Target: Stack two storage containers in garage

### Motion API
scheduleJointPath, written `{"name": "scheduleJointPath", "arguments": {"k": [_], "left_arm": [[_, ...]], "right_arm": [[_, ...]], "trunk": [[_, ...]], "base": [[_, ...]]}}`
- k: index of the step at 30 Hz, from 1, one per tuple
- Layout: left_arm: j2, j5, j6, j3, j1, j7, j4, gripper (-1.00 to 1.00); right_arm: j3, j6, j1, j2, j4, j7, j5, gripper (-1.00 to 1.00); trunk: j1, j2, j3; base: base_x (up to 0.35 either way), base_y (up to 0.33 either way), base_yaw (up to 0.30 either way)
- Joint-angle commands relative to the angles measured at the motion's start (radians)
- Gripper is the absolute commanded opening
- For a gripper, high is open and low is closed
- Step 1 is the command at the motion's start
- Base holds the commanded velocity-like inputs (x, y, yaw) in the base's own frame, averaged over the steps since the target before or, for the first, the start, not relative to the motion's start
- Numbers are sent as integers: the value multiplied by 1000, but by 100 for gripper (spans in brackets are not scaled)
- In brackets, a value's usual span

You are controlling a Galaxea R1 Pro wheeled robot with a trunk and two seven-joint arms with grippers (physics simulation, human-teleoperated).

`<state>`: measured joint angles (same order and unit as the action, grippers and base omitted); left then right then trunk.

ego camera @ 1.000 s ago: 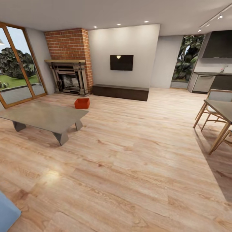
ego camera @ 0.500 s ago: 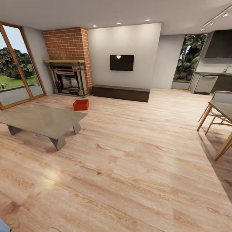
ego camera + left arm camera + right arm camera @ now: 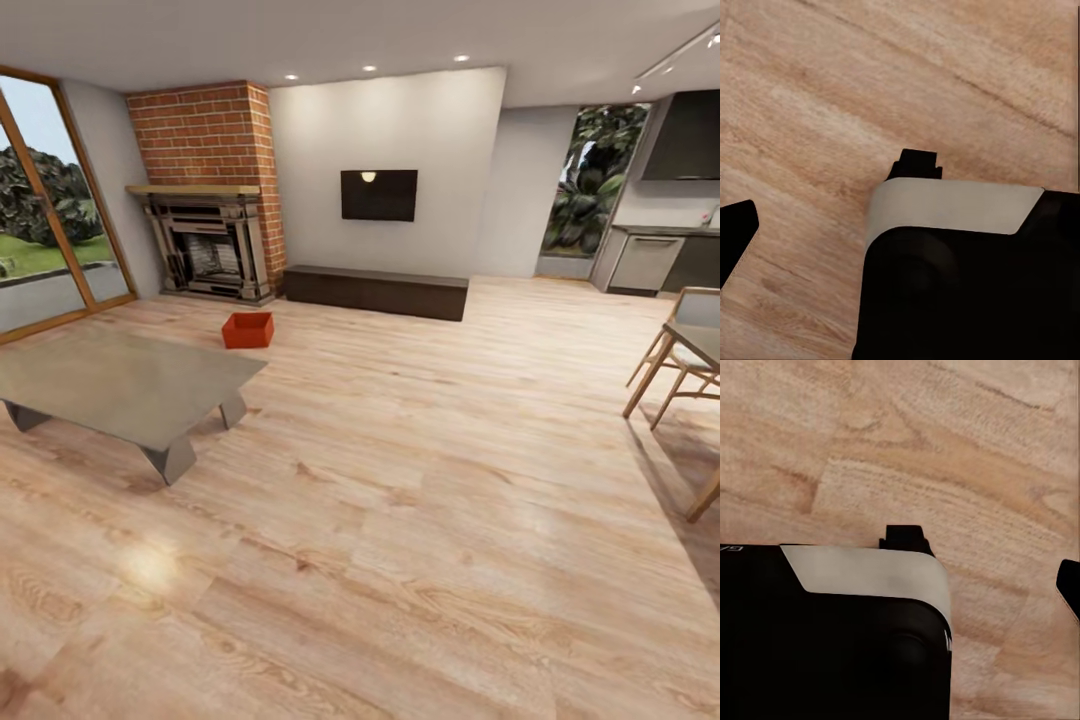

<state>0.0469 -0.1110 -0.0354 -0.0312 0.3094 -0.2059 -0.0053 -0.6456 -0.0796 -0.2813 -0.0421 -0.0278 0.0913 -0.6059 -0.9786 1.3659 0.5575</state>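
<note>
Storage container (image 3: 248, 330): orange-red, lidless, seen left of centre on the wood-plank floor (image 3: 420, 480), beyond the coffee table (image 3: 120, 385). Judged light, rigid, thin-walled; best gripped by the rim. Both pincers are open and empty.

Living room floor (image 3: 420, 480) is light wood plank, visible grain, satin sheen with a soft glare patch. Storage container (image 3: 247, 330) looks like matt orange-red plastic, thin walls. Coffee table (image 3: 110, 385): smooth grey, dull metal or stone look, can't tell which. Low bench (image 3: 375, 290): dark matt wood. Fireplace surround (image 3: 205, 125): rough red brick. My left claw (image 3: 817, 202): matt black fingers, housing with a pale smooth band.
</note>
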Motion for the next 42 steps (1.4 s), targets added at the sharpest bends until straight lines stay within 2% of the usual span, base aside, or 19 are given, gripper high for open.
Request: {"name": "scheduleJointPath", "arguments": {"k": [1,34,42], "left_arm": [[0,-10,-3,-4,0,-3,-1,100],[-4,-12,-9,-4,0,-3,1,100],[-8,-14,-8,-4,0,40,1,100]], "right_arm": [[-8,-5,-1,-1,-3,1,-8,100],[-8,-5,-1,-2,-3,1,-10,100],[-8,-5,-1,-1,-3,1,-14,100]], "trunk": [[-1,0,1],[-1,0,1],[-1,0,1]], "base": [[324,0,0],[324,0,0],[324,0,0]]}}
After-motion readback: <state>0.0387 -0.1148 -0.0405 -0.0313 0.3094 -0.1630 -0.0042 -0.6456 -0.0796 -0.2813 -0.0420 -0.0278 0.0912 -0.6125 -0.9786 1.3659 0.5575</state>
